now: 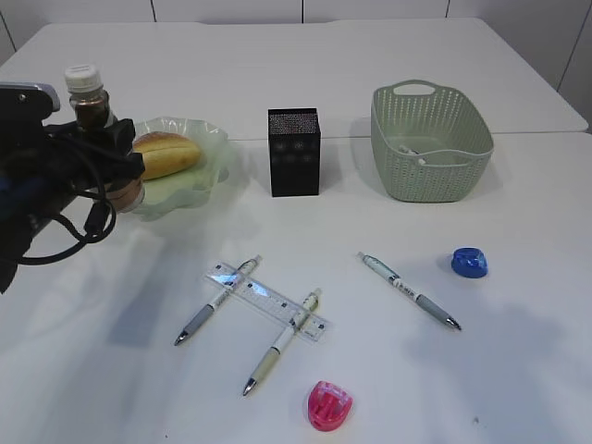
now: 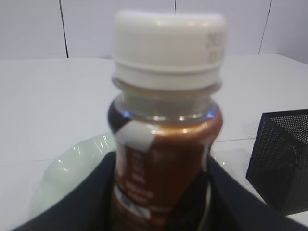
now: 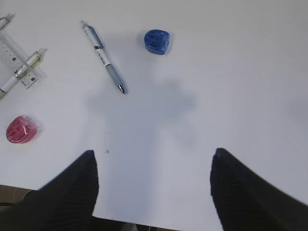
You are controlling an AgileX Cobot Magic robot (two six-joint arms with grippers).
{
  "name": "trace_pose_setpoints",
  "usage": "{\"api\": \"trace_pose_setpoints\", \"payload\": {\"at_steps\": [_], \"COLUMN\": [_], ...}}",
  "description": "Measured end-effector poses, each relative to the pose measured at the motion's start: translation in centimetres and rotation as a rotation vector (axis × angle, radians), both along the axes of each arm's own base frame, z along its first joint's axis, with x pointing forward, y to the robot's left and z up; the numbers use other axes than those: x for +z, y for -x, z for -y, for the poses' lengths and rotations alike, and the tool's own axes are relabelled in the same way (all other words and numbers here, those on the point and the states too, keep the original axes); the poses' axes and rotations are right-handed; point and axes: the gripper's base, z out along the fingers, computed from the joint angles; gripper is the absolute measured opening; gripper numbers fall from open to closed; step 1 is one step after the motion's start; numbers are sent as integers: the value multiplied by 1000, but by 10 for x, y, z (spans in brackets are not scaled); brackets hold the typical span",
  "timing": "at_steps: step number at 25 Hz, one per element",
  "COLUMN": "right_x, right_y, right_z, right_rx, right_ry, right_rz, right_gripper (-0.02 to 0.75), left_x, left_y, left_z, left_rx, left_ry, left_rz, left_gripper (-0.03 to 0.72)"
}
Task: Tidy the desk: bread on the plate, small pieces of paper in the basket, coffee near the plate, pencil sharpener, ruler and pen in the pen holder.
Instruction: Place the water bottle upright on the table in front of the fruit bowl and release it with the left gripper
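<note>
Coffee-placement step in hand: the left claw grips the coffee bottle just beside the plate holding bread, the right claw hangs open and empty, and next comes setting the bottle upright on the counter and releasing.

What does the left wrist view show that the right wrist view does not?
Only the left wrist view: the coffee bottle gripped in the left tool, the green plate and the black pen holder. Only the right wrist view: the open right tool, three pens, the blue sharpener, the pink sharpener, the ruler. Both: the white table.
</note>
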Motion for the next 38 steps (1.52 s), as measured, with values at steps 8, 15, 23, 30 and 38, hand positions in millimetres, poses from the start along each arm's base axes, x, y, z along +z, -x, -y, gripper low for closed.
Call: {"api": "trace_pose_setpoints", "payload": {"at_steps": [8, 15, 23, 30, 38], "right_x": [0, 0, 0, 0, 0], "right_y": [0, 0, 0, 0, 0], "right_z": [0, 1, 1, 1, 1], "right_rx": [23, 26, 25, 27, 27], "right_ry": [18, 29, 31, 34, 34], "right_rz": [7, 8, 8, 8, 8], "right_gripper": [564, 565, 564, 565, 564], "left_x": [-28, -49, -59, -59, -59], "left_y": [-2, -3, -3, -2, -2], "left_z": [1, 1, 2, 4, 5], "left_rx": [1, 1, -11, -35, -44], "left_ry": [-14, -28, -39, -48, -50], "left_rz": [-48, -106, -128, -124, -123], "left_gripper": [321, 321, 322, 349, 413]}}
